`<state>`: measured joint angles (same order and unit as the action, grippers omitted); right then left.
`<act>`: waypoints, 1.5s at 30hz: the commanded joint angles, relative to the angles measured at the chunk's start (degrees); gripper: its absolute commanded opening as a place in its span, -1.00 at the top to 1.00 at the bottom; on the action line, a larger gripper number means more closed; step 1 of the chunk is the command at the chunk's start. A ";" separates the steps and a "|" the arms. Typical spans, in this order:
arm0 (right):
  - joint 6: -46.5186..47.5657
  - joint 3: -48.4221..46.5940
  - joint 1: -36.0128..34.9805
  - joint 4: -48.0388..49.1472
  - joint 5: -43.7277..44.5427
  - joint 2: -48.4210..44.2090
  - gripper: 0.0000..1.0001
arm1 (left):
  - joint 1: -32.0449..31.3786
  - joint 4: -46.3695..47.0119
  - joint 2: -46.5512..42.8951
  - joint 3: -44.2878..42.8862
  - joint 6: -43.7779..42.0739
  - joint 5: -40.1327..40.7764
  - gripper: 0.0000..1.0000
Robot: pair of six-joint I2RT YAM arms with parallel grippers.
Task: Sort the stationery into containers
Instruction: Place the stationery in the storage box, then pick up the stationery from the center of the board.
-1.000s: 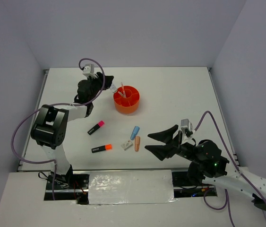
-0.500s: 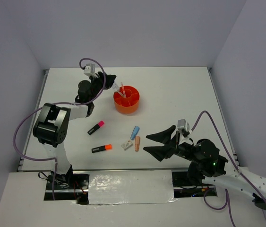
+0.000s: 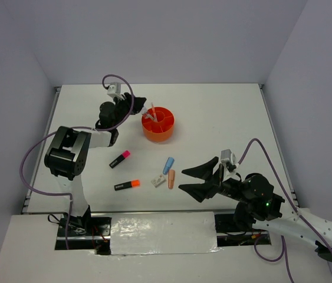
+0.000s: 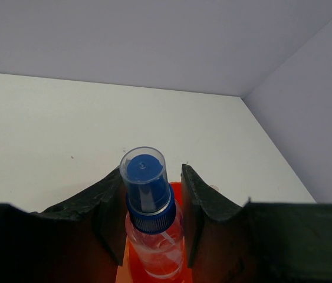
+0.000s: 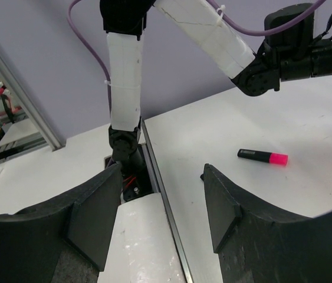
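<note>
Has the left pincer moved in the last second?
Yes. The left pincer, gripping the blue-capped marker, has edged right toward the orange tub.

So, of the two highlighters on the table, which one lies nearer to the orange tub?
The pink-capped highlighter. It lies closer to the orange tub; the orange-capped highlighter lies farther away, past the pink-capped one as seen from the tub.

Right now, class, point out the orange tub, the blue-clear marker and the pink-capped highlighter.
orange tub (image 3: 157,137), top view, on its near outer wall.
blue-clear marker (image 4: 148,206), left wrist view, on its blue collar.
pink-capped highlighter (image 3: 117,161), top view, on its black barrel.
</note>
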<state>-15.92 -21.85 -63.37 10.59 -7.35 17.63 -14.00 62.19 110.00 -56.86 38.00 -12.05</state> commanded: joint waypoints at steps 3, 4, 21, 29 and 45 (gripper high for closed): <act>1.25 -2.67 -0.26 1.54 -1.52 0.48 -0.30 | -0.24 6.54 0.92 -0.27 1.11 -2.45 0.66; 1.33 -2.68 -0.17 1.45 -1.52 0.48 -0.30 | -0.15 6.54 1.10 -0.36 1.20 -2.62 0.62; 1.69 -3.38 -0.17 2.15 -2.84 2.67 -0.30 | -0.24 4.60 -0.83 0.17 -0.38 -2.53 -0.23; 1.95 -3.47 -0.08 1.72 0.66 4.25 -0.37 | -0.24 2.59 -9.52 4.47 -0.55 1.41 -0.26; -12.02 -6.80 0.97 -9.26 26.77 16.73 -0.83 | 0.11 -65.71 -56.59 9.65 1.20 22.54 -0.99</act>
<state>-23.64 -24.88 -62.96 3.86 11.60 34.33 -14.00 8.82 60.73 -50.72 38.15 9.93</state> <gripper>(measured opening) 0.904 0.993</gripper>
